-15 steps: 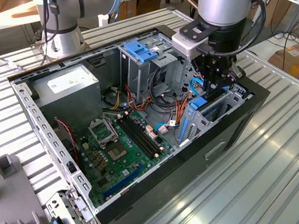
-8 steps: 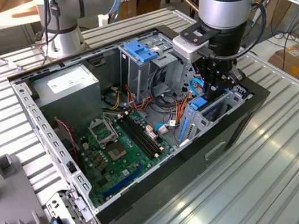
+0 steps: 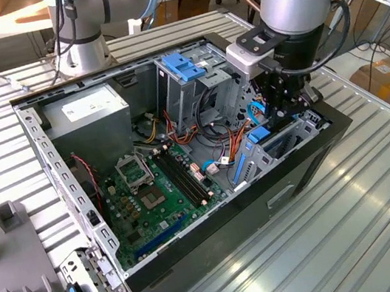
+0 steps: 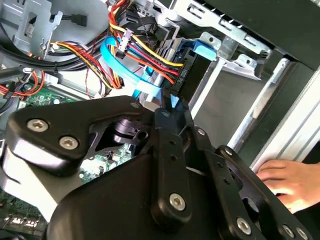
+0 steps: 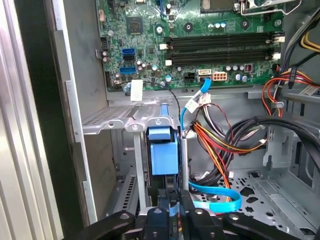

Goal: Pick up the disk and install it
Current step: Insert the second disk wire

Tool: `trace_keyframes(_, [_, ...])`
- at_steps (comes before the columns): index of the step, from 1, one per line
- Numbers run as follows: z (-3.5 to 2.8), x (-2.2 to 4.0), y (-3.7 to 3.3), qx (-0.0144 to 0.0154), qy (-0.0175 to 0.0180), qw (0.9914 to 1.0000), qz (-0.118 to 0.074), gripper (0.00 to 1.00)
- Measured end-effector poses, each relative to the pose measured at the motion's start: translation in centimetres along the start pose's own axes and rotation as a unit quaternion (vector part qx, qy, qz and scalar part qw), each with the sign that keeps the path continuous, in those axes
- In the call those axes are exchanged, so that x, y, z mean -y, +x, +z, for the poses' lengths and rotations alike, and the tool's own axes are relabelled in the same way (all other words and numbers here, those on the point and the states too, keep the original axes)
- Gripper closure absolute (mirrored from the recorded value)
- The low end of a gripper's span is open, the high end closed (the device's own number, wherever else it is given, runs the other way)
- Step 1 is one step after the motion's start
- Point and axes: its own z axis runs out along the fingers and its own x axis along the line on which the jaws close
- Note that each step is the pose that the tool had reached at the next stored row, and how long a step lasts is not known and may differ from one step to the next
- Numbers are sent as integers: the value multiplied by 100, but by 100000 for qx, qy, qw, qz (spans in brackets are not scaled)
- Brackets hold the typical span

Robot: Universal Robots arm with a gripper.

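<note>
The disk (image 3: 259,135) stands on edge in the metal bay at the case's front corner, on the exterior view's right. Its blue side bracket (image 5: 163,152) faces up between the bay's rails, and in the second wrist view the bracket's end (image 4: 202,50) rests against the bay frame. My gripper (image 3: 284,110) hangs straight over the bay. In both wrist views its black fingers (image 5: 172,212) are pressed close together on a thin blue strip of the bracket (image 4: 169,102). The drive's silver body is hidden inside the bay.
The open computer case (image 3: 198,254) holds a green motherboard (image 3: 154,190), a grey power supply (image 3: 89,115), a blue-topped drive cage (image 3: 186,69) and loose coloured cables (image 5: 220,140) beside the bay. A person's hand (image 4: 285,182) rests outside the case. A second arm's base (image 3: 82,30) stands behind.
</note>
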Motion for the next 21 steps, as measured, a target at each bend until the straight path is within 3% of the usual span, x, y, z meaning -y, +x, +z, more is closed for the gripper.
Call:
trace_keyframes(2, [-87, 19, 3, 3, -5, 100000, 1, 76])
trace_keyframes(5, [-94, 21, 3, 12, -4, 100000, 2, 76])
trace_keyframes(7, [-98, 22, 3, 6, -4, 100000, 2, 89])
trace_keyframes(21, [-137, 31, 5, 3, -3, 100000, 0, 89])
